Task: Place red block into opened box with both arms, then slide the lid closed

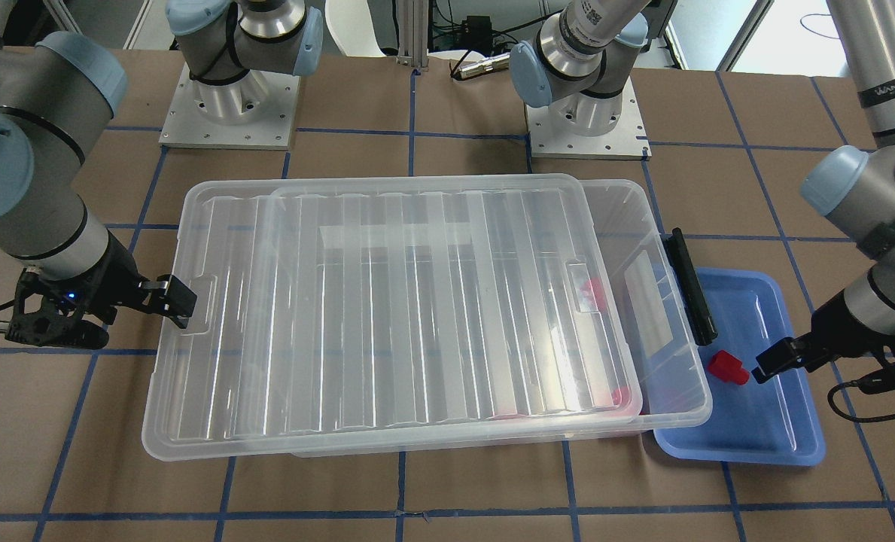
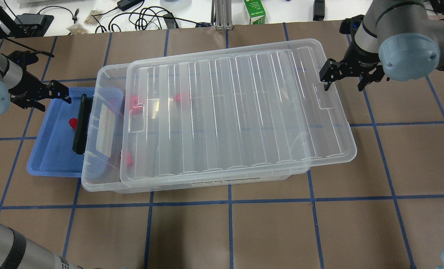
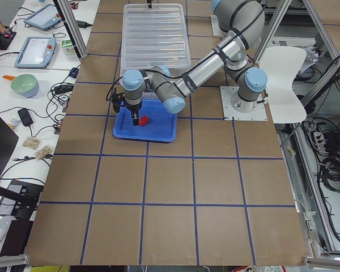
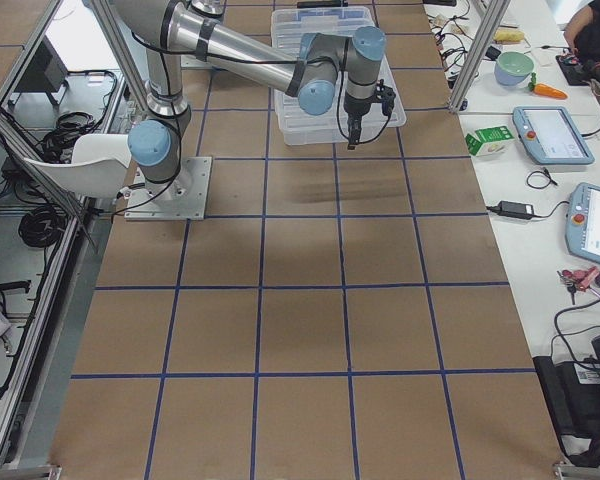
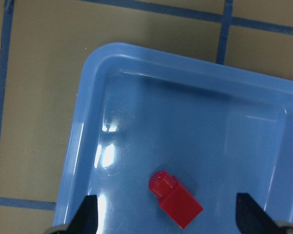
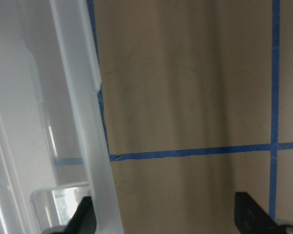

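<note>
One red block (image 5: 176, 199) lies in the small blue tray (image 5: 117, 97), also seen as the red block (image 1: 727, 367). My left gripper (image 5: 167, 210) hangs open just over it, one finger on each side, apart from it. The clear box (image 2: 101, 175) with its black bar (image 1: 692, 286) overlaps the tray. The ribbed lid (image 2: 240, 112) lies on top, shifted toward my right, so a strip at the bar end stays uncovered. Several red blocks (image 2: 133, 100) show inside through the plastic. My right gripper (image 6: 165, 209) is open at the lid's far short end, straddling its rim (image 6: 95, 146).
The blue tray (image 1: 763, 433) is tucked partly under the box's bar end. Brown paper with blue tape lines covers the table (image 2: 244, 231). Both arm bases (image 1: 229, 105) stand behind the box. A green carton (image 2: 254, 11) and cables lie beyond the table's far edge.
</note>
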{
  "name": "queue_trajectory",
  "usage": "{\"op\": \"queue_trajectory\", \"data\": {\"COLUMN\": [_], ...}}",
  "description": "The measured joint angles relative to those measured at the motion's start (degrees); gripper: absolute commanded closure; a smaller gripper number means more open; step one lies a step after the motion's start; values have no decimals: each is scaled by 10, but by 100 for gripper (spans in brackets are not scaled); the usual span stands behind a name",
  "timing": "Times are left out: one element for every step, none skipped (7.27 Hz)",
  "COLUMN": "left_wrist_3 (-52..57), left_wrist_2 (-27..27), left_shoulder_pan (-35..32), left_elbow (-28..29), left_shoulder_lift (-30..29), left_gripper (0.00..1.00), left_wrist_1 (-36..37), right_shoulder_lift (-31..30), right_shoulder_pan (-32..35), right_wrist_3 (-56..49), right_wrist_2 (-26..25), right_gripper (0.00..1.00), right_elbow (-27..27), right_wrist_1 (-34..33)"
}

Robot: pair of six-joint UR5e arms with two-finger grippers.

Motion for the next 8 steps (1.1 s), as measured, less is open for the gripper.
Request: {"op": "queue_trajectory", "data": {"left_wrist_3": [-38,-56,-64,-68,-71,-73,-78,-89], "left_wrist_2": [-12,-16,-14,-3,11,18,21,20], "left_shoulder_pan": [0,0,0,0,0,0,0,0], "left_elbow": [-17,-29,-37,-41,-42,-42,-42,-42], "left_shoulder_lift": [-7,-14,-21,-26,-30,-31,-32,-35], "left_gripper": [0,0,0,0,16,58,59,79], "left_wrist_1": [23,32,35,36,36,35,32,29], "right_shoulder_lift": [-1,-1,-2,-2,-3,-3,-4,-4], "right_shoulder_pan": [-9,-15,-20,-28,-40,-51,-60,-66], "right_wrist_3": [-4,-7,-8,-12,-27,-46,-60,-71], "right_wrist_2": [-12,-18,-22,-23,-23,-23,-25,-31], "right_gripper": [0,0,0,0,0,0,0,0], "right_elbow": [-1,-1,-2,-2,-3,-3,-4,-4], "right_wrist_1": [1,2,2,3,5,6,6,6]}}
